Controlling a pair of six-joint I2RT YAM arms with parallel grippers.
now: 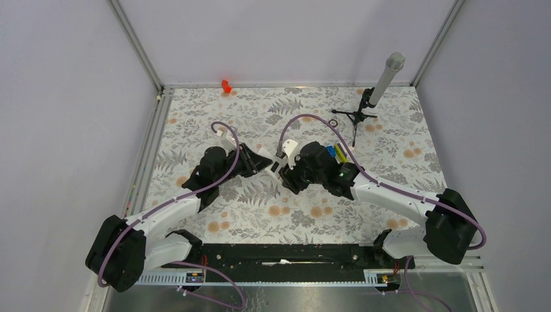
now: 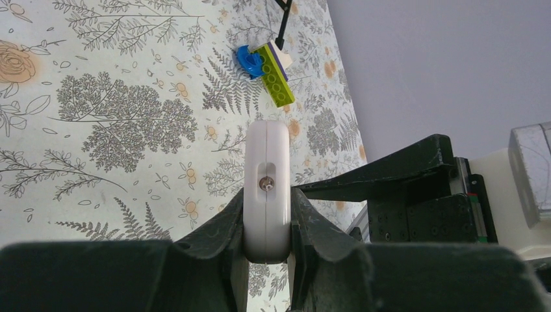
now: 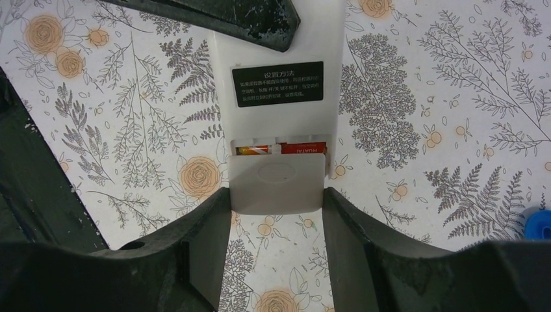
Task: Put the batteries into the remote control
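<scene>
A table (image 1: pixel 195 117) covered in a grey fern and orange rose print fills the scene, walled on three sides by plain pale panels. The left arm (image 1: pixel 169 208) and the right arm (image 1: pixel 390 192) both reach in from the near edge and meet over the middle of the table. A microphone on a tripod (image 1: pixel 388 75) stands at the far right corner. Between the two arms, lifted clear of the table, is the remote control (image 3: pixel 279 117), white and flat. The left gripper (image 2: pixel 268 198) clamps it by its two broad faces, so the left wrist camera sees its rounded end edge-on, with a small emitter in a slot. The right wrist camera shows the remote's plain back and a black label of white Chinese print. Below the label, the battery cover (image 3: pixel 278 179) sits partly slid onto the compartment. The right gripper (image 3: pixel 276 198) is about half open around it, a finger against each side edge. A yellow-green block (image 2: pixel 276 81) lies on the table beyond the remote, touching a blue disc (image 2: pixel 249 62). The batteries (image 3: pixel 282 149) lie side by side inside the remote's compartment, their orange and red ends showing in the gap above the cover. A tiny red object (image 1: pixel 225 85) sits at the table's far edge.
</scene>
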